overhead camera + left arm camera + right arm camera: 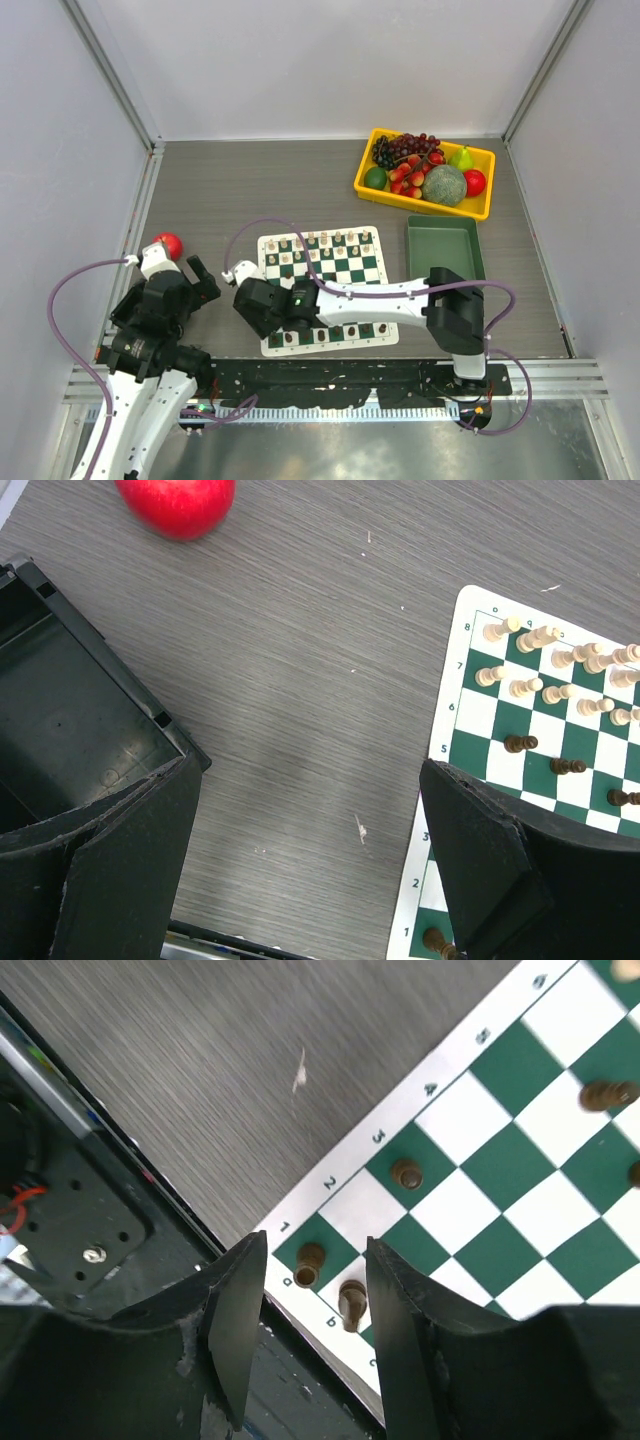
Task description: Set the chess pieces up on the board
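Board: one thin mat of green and white checks with a white border and printed numerals, lying flat on the grey wood-grain desk (300, 680).

Dark pieces (405, 1172): small turned chessmen, brown, slightly glossy, round-based. Several stand on the near ranks, two by the near corner, a few out toward mid-board.

Cream pieces (520, 687): same pattern, pale wood colour, ranged along the two far ranks.

Handling, as judged: light, rigid and top-heavy, easily toppled by a brushing finger. The smooth curved sides are probably slippery. Best taken low on the stem, just above the base, with the jaws square to it, and set down upright. The mat may slide or ruck if a piece is dragged across it.

Right gripper (315, 1250): jaws parted, clasping nothing, poised over the near corner with one dark piece standing in the gap.

Left gripper (310, 830): jaws at full spread, empty, over bare desk beside the board.

Also present: red apple (178, 502).
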